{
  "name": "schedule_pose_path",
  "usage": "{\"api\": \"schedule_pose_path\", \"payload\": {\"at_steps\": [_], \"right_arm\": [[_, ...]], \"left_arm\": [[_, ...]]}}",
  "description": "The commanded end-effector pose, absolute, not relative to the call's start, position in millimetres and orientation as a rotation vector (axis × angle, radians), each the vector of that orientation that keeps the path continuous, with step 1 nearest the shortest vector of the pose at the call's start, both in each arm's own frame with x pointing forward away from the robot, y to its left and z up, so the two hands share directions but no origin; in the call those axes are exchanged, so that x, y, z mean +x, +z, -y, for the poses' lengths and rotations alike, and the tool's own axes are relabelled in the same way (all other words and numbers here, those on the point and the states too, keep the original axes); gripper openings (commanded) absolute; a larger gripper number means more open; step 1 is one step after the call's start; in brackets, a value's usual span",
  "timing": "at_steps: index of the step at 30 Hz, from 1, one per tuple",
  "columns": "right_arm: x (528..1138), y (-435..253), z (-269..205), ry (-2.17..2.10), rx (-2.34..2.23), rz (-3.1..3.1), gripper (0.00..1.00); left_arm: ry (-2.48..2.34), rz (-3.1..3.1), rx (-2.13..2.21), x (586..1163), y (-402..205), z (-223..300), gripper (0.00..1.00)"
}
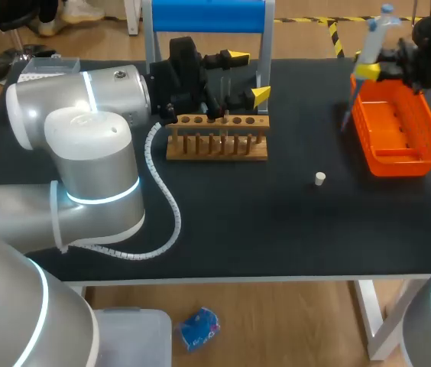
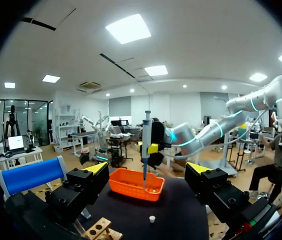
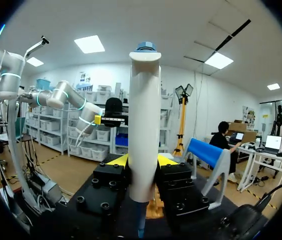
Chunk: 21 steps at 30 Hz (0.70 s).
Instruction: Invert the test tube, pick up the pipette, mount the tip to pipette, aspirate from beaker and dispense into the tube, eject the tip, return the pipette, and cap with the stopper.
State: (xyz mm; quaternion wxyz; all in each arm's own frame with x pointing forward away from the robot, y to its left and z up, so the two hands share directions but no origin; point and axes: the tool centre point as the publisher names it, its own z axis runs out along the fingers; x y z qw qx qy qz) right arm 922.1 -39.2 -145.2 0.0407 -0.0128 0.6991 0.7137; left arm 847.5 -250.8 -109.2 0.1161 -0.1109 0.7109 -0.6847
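Looks like pipette pickup is done and tip mounting is next; probably calls for a straight, steady push down onto a tip. Left claw [image 1: 250, 74] spread apart, empty, turned sideways high above the table. Stopper [image 1: 319, 179] lying on the worktop [image 1: 277, 229], well apart from both claws. Right claw [image 1: 374, 70] clamped on the upright pipette [image 1: 378, 27], orange basket [image 1: 399, 157] right below.

Wooden rack [image 2: 98, 229] cut off at the edge, stopper [image 2: 152, 218] too small to make out its shape
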Motion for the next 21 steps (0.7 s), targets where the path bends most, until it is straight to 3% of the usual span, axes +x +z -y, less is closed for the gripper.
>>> {"api": "schedule_pose_path", "payload": {"at_steps": [1, 14, 21], "right_arm": [[922.4, -137.3, 73.7, 2.164, -0.014, -2.141, 0.0], [954.0, -146.3, 145.7, 2.131, 0.051, -2.086, 0.0], [958.5, -151.3, 153.2, 2.1, 0.032, -2.098, 0.0]], "left_arm": [[-2.009, -2.068, -0.328, 846.7, -111.6, 252.8, 1.0], [-2.009, -2.068, -0.328, 846.7, -111.6, 252.8, 1.0], [-2.009, -2.068, -0.328, 846.7, -111.6, 252.8, 1.0]]}}
